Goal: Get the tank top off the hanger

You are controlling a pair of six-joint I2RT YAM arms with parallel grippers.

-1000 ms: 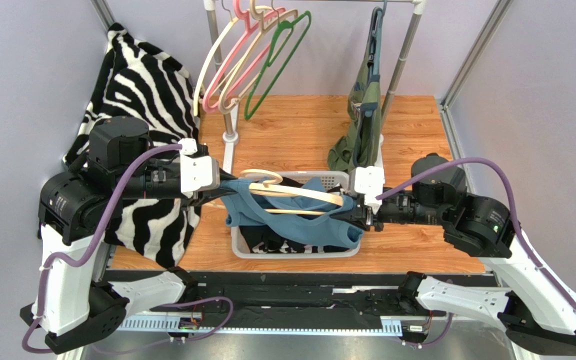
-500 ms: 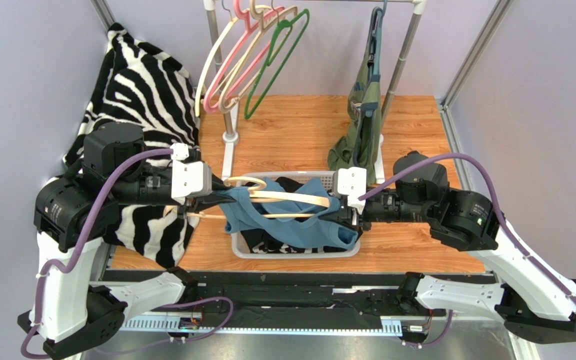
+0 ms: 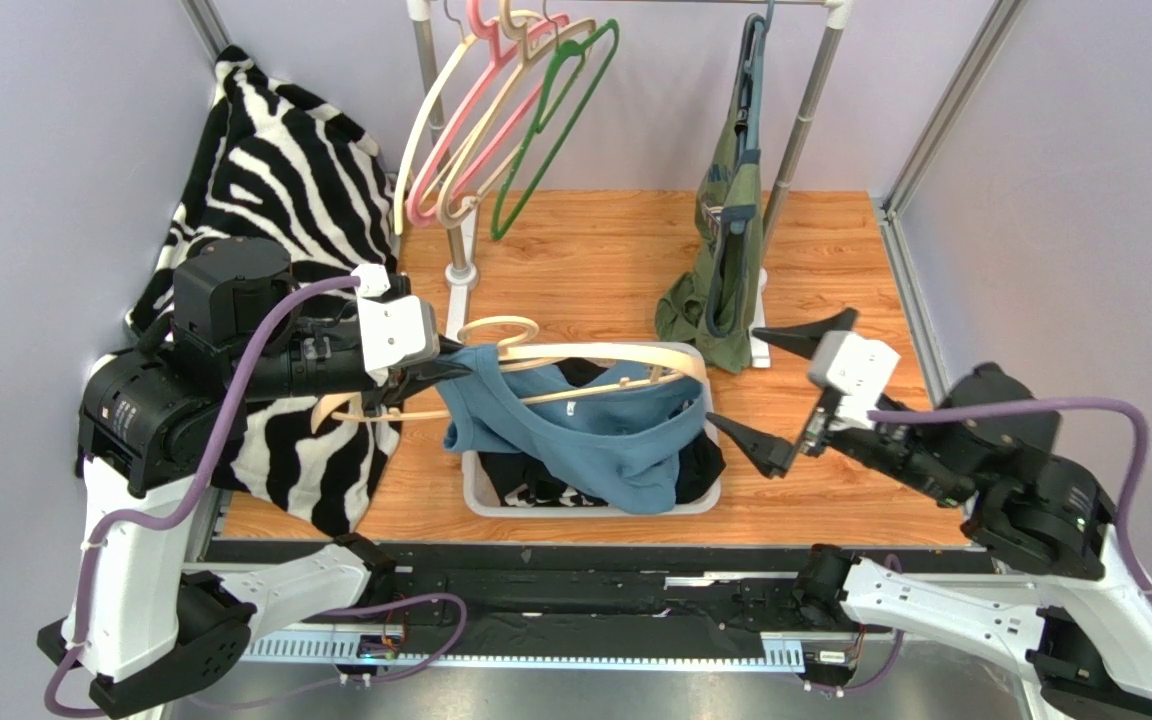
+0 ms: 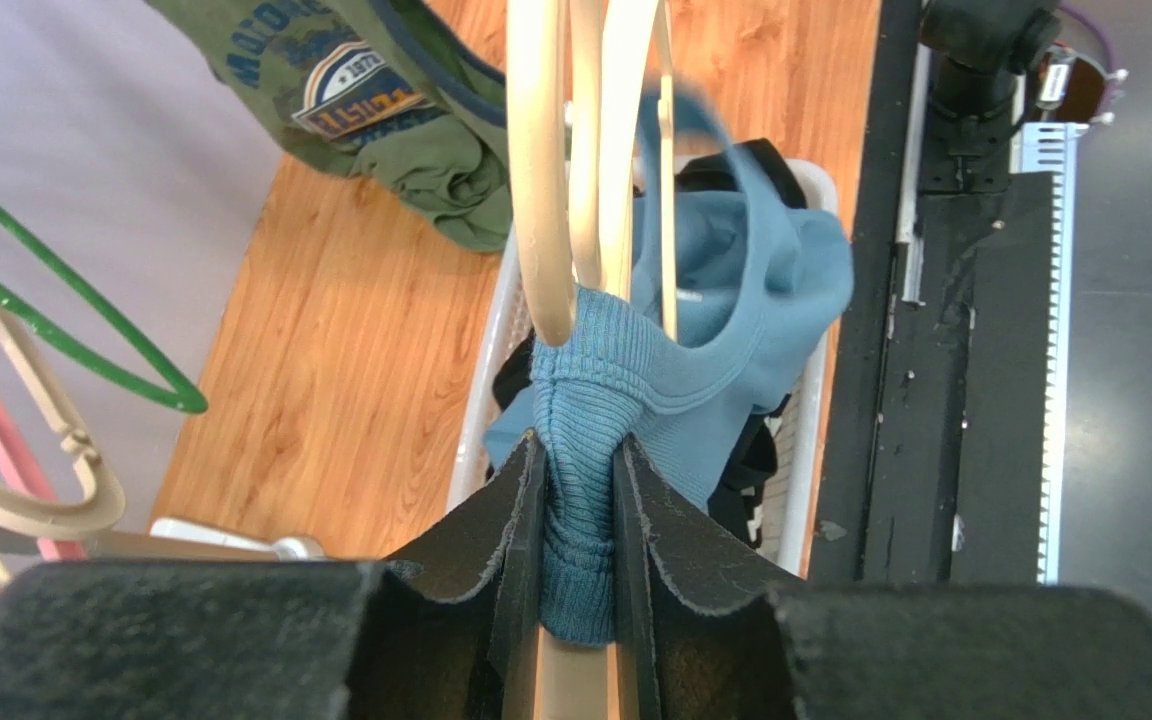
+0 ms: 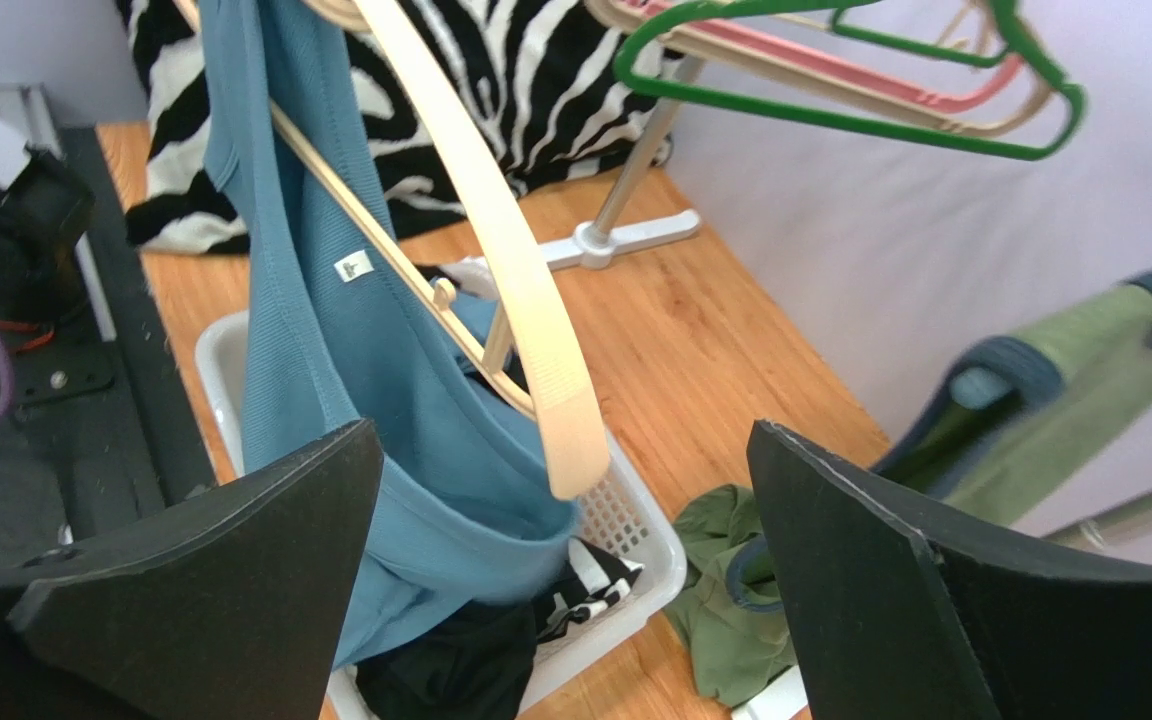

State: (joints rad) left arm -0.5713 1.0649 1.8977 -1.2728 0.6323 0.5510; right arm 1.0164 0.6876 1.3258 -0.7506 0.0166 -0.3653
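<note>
The blue tank top hangs from a pale wooden hanger held level over the white basket at the near middle of the table. Its lower part sags into the basket onto some dark clothes. The left gripper is pinching the ribbed strap of the tank top where it wraps over the left end of the hanger. The hanger's right end sticks out bare, with the blue cloth drooping below it. The right gripper sits just right of the basket with its fingers spread wide, touching neither hanger nor cloth. A zebra-striped cloth lies at the far left. On the rack at the far side hang spare hangers and, further right, a green garment.
</note>
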